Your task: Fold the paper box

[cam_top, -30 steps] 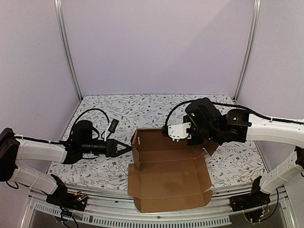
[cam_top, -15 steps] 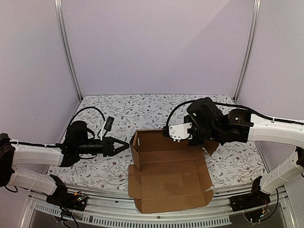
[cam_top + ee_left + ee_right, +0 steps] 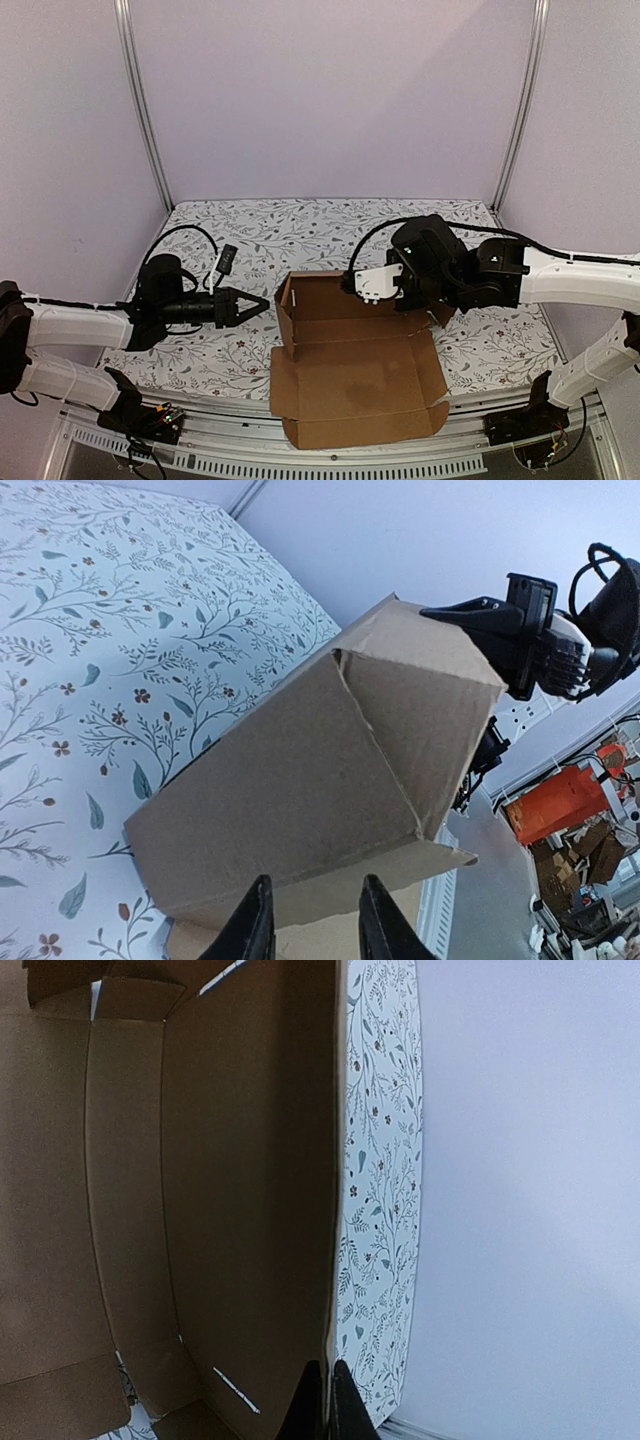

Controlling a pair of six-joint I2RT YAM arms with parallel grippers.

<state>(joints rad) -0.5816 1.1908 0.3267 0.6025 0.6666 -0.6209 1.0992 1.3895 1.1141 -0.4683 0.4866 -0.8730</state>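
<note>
The paper box (image 3: 350, 350) is a brown cardboard sheet, partly formed, at the table's near middle. Its back and left walls stand up and its front panel lies flat over the near edge. My left gripper (image 3: 262, 302) is open and empty, pointing at the outside of the left wall, a short way off. In the left wrist view the box (image 3: 300, 780) fills the space ahead of the left gripper (image 3: 312, 930). My right gripper (image 3: 420, 300) is at the back wall's right end. In the right wrist view the right gripper (image 3: 328, 1400) is pinched on the upright wall edge of the box (image 3: 220, 1160).
The floral tablecloth (image 3: 300, 230) covers the table, with lilac walls on three sides and metal posts (image 3: 140, 110) at the back corners. A metal rail (image 3: 250, 450) runs along the near edge. An orange object (image 3: 560, 800) lies beyond the table.
My left arm has drawn back a little to the left and its gripper has risen slightly. My right gripper has hardly moved while holding the wall. The box has hardly moved.
</note>
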